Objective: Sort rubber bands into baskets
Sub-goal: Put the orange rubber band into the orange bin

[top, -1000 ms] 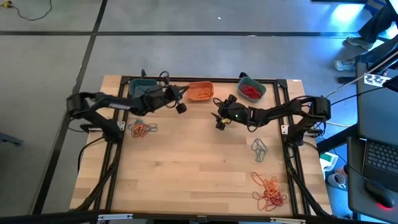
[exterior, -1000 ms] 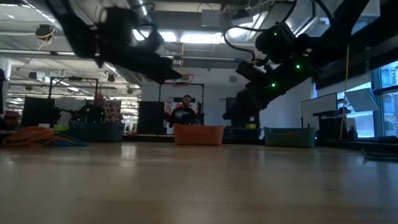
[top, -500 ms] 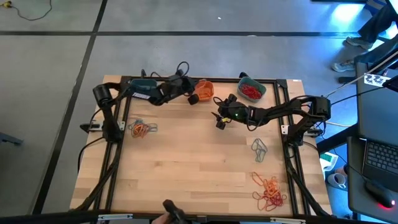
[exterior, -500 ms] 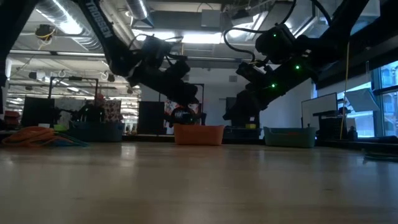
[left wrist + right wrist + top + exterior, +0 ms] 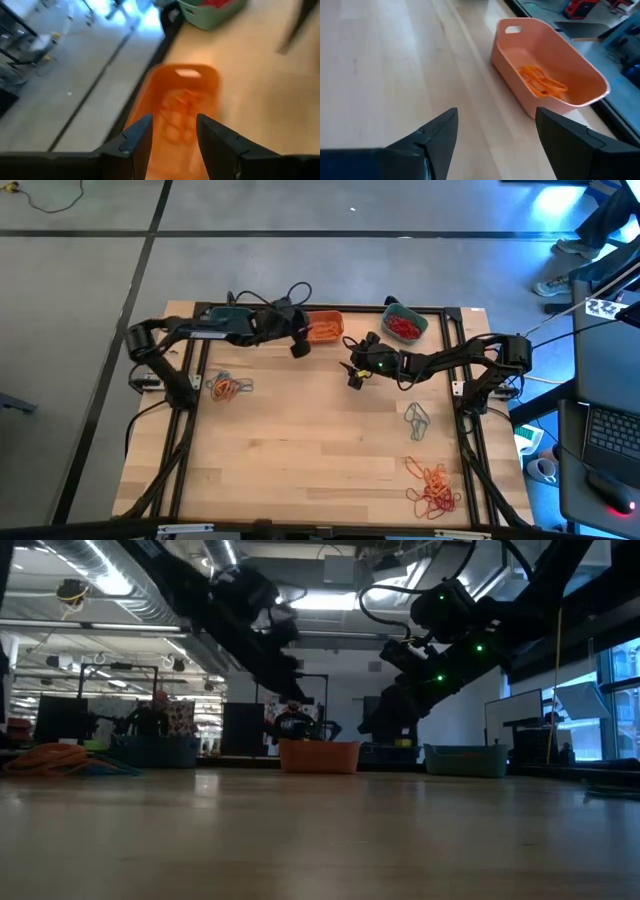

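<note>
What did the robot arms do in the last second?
The left gripper swung toward the orange basket at the table's back edge and opened there; orange rubber bands lie inside the basket. Whether it dropped one cannot be seen. The right gripper stayed open above mid-table. The teal basket of red bands and the loose band piles did not move.

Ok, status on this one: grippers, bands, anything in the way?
Left gripper open over orange basket. Right gripper open, empty. Loose rubber bands on table. Nothing blocking.

No legible text, labels or nos. anywhere in view.
</note>
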